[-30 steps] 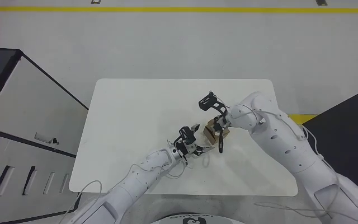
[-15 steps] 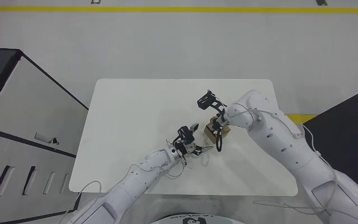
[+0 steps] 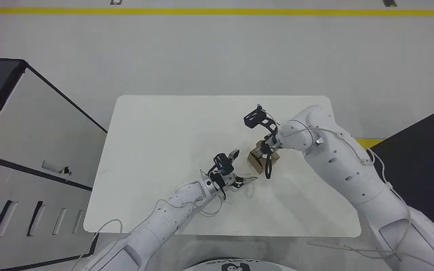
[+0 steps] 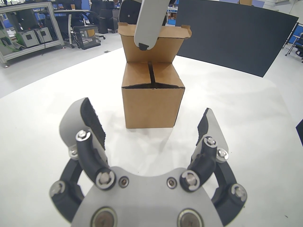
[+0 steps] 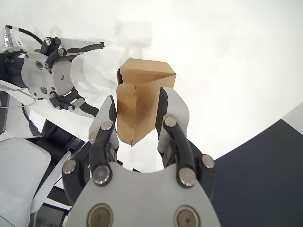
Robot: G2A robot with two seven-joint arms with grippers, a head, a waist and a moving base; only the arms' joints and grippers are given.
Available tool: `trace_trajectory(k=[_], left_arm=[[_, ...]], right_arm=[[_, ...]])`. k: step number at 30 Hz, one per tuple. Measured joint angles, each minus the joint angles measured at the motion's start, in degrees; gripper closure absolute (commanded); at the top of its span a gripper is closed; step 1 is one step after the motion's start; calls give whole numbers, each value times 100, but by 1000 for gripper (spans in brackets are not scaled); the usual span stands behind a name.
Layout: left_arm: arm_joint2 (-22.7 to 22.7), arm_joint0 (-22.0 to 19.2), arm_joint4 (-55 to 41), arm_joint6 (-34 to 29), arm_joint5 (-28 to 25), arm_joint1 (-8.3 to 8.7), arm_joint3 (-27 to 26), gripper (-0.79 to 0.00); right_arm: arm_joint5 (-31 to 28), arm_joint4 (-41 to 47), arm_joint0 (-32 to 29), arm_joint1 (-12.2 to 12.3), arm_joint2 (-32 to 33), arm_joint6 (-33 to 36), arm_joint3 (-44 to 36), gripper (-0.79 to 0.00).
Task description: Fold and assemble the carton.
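Note:
A small brown carton [image 3: 256,158] stands on the white table [image 3: 169,135], right of centre. Its body [image 4: 152,102] has two flaps folded in on top, and the lid flap [image 4: 165,48] stands upright. My right gripper [image 5: 137,95] comes down from above, partly open around that lid flap [image 5: 137,112], with one finger [image 4: 151,17] against the flap's inner face. My left gripper [image 4: 146,106] rests low on the table just in front of the carton, open and holding nothing. In the right wrist view, the left gripper [image 5: 98,79] is a short gap from the carton body [image 5: 144,72].
A black panel [image 3: 413,156] stands off the table's right side, close to the right arm. A grey cabinet [image 3: 27,135] sits to the left of the table. The table's left and far parts are bare.
The left gripper has drawn back slightly from the carton. The right wrist has shifted a little to the right above the carton, still at the lid flap.

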Motion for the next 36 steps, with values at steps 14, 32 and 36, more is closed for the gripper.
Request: trace_trajectory(k=[14,32,36], left_arm=[[-36,37,21,10,24,25,-33,-785],[-58,90,44,-27,6,53,-115,-785],[-58,104,57,-22,0,60,-144,-785]], right_arm=[[-138,137,31,-52,-109,-31,230,-182],[-198,-95,119,-170,-480,-18,337,-188],[-194,-163,144,-197,-550,-7,351,-182]])
